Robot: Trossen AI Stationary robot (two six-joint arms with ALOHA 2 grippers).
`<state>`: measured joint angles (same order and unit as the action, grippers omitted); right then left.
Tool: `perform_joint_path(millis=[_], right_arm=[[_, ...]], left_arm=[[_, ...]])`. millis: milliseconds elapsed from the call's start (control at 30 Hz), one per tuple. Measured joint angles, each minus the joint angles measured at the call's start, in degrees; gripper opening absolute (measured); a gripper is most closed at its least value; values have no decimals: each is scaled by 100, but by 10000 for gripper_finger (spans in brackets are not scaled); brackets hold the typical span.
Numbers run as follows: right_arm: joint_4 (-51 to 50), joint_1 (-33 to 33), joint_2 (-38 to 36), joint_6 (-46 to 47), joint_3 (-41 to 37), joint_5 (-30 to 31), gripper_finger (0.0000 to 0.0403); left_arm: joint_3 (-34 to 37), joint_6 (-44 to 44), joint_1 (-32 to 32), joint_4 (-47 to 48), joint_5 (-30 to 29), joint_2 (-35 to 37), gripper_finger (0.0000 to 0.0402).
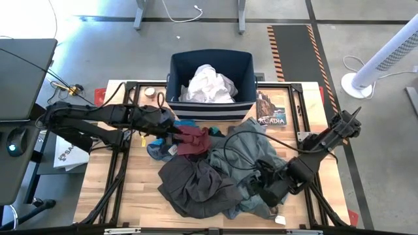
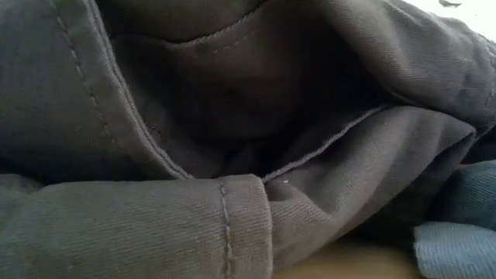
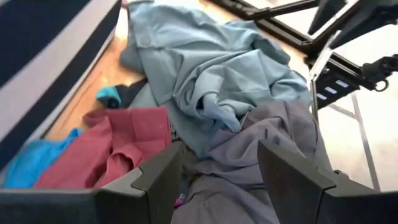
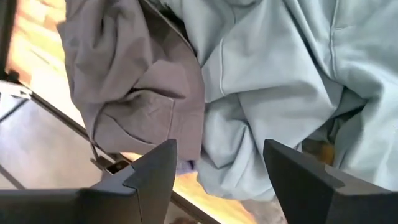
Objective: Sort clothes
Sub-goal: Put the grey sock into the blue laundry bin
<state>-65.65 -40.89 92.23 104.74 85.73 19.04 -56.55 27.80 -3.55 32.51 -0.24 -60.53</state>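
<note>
The clothes lie in a heap on the wooden table: dark grey-brown trousers [image 1: 196, 186] at the near side, a grey-green shirt [image 1: 251, 150] to their right, a maroon piece [image 1: 194, 139] and a bright blue piece [image 1: 159, 151] at the far left. The trousers [image 2: 194, 116] fill the low view. White cloth [image 1: 209, 85] lies in the navy striped bin [image 1: 210, 108]. My left gripper [image 3: 217, 180] stands open above the maroon piece [image 3: 118, 146], beside the bin. My right gripper [image 4: 227, 180] stands open above the line where the trousers [image 4: 137, 81] meet the shirt [image 4: 280, 81].
The bin stands at the table's far edge. A card printed ACADIA [image 1: 271, 111] lies to the bin's right, and a roll of tape [image 1: 149, 92] to its left. A white fan [image 1: 385, 59] stands on the floor beyond the table's right edge. Bare wood [image 1: 140, 189] shows at the near left.
</note>
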Motion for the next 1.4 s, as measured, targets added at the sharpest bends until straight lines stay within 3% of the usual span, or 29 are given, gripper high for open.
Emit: perform_joint_path(millis=[167,367,567,800,1133,1400], right_arm=[[-153,-256,0,198,0,443,238],[-398,-579,2,193,0,501,238],[-709,-983,2,405,0,745,238],[-1333,-1306,3,834,0,1043,238],[-1410,-1689,4,954,0,985,238],[-1541,-1860,7,1093,0,986,238]], left_arm=[[0,164,0,13,-1,-291,204],[0,284,-5,-115,172,-775,204],[2,658,-219,-1249,772,-1310,204],[2,975,-559,-2290,810,-2006,204],[2,1499,-843,-2342,807,-2813,204],[2,1316,-976,-2420,750,-3302,204]])
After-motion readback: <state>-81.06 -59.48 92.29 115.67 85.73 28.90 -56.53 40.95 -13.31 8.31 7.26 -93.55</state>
